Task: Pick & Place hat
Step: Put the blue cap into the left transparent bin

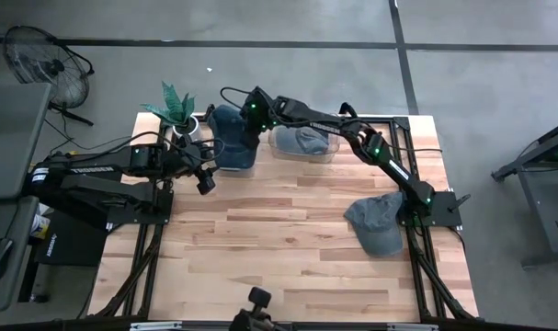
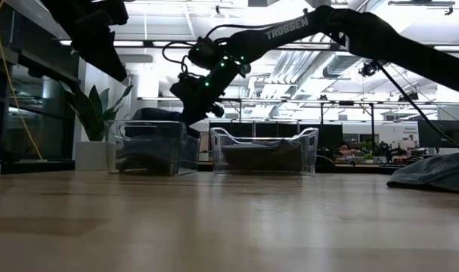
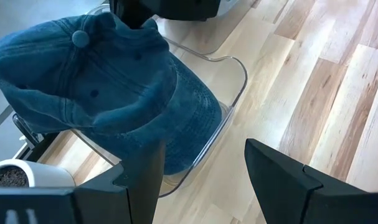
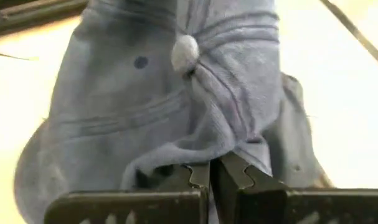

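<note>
A blue denim hat (image 1: 233, 138) hangs over a clear bin (image 3: 235, 93) at the table's far left; its brim end reaches down inside the bin walls (image 2: 150, 147). My right gripper (image 4: 210, 177), stretched across from the right, is shut on the hat's crown (image 3: 95, 81). My left gripper (image 3: 204, 180) is open and hovers just near of that bin (image 1: 205, 179), touching nothing. A second clear bin (image 1: 301, 142) beside it holds a grey hat. Another grey hat (image 1: 375, 225) lies flat on the table's right side. My right gripper pinches a bunched fold of the hat's crown (image 4: 220, 146) between its two fingers (image 4: 198, 177), a little way from the top button (image 4: 184, 50). The fingers come from above, pointing down. The hat hangs below them, slack and crumpled, its lower part inside the bin.
A potted plant (image 1: 177, 110) stands at the far left corner, behind the left arm. The second bin (image 2: 263, 151) sits right of the first. The loose grey hat (image 2: 433, 174) lies near the right arm's base. Bare wood (image 1: 279, 248) fills the middle and near side.
</note>
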You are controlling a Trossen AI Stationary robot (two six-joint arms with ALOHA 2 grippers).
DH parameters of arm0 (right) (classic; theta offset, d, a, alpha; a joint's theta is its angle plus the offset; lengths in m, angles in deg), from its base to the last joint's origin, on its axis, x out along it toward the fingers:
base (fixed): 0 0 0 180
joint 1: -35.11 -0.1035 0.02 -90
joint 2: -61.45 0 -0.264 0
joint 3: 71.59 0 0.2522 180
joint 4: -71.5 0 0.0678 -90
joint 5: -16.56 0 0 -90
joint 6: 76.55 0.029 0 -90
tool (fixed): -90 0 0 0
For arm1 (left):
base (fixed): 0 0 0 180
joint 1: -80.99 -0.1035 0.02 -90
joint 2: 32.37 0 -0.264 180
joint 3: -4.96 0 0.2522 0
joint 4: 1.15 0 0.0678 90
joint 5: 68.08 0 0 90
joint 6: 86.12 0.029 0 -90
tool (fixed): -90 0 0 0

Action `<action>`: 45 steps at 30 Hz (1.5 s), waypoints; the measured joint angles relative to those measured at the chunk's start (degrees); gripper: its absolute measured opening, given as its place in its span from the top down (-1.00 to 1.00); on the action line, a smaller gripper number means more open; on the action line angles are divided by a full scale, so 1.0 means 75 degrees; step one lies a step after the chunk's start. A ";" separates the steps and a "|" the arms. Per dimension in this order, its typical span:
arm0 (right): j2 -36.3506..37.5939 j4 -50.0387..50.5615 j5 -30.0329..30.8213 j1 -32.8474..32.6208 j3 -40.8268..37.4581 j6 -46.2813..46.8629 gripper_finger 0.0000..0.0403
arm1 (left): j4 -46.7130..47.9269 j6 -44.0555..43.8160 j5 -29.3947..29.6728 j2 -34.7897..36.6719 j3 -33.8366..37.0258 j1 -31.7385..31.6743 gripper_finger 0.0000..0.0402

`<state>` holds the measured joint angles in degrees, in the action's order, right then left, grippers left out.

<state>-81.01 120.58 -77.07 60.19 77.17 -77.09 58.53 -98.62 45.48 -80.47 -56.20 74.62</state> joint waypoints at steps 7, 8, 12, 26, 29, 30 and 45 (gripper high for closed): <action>0.0284 -0.0057 0.0554 0.0000 -0.0009 -0.0271 1.00 | 0.0009 0.0000 -0.0001 0.0000 0.0000 0.0000 -0.08; 0.0331 -0.0108 0.0640 0.0000 -0.0009 -0.0335 1.00 | 0.0012 -0.0002 0.0015 0.0002 0.0000 0.0000 -0.08; 0.0526 -0.0355 0.1128 -0.0032 -0.0009 -0.0530 1.00 | 0.0139 -0.0003 0.0344 0.0003 0.0000 0.0003 -0.08; 0.0593 -0.0394 0.1454 -0.0221 -0.0025 -0.0546 1.00 | 0.0301 -0.0265 0.2004 0.0338 0.0006 0.0005 -0.08; 0.0599 0.0092 0.1409 -0.0239 -0.0170 -0.0437 1.00 | 0.0362 -0.0316 0.2004 0.0455 0.0006 0.0000 -0.08; 0.0599 0.0281 0.1413 -0.0239 -0.0180 -0.0413 1.00 | 0.0351 -0.0320 0.2008 0.0466 0.0006 0.0002 -0.08; 0.0998 0.0070 0.3499 -0.0291 -0.0160 -0.0749 1.00 | 0.0920 -0.0748 0.1996 0.0550 0.0006 0.0000 -0.08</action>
<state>-73.52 121.10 -50.82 58.01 75.97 -82.71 65.43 -104.23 60.44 -76.34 -56.16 74.62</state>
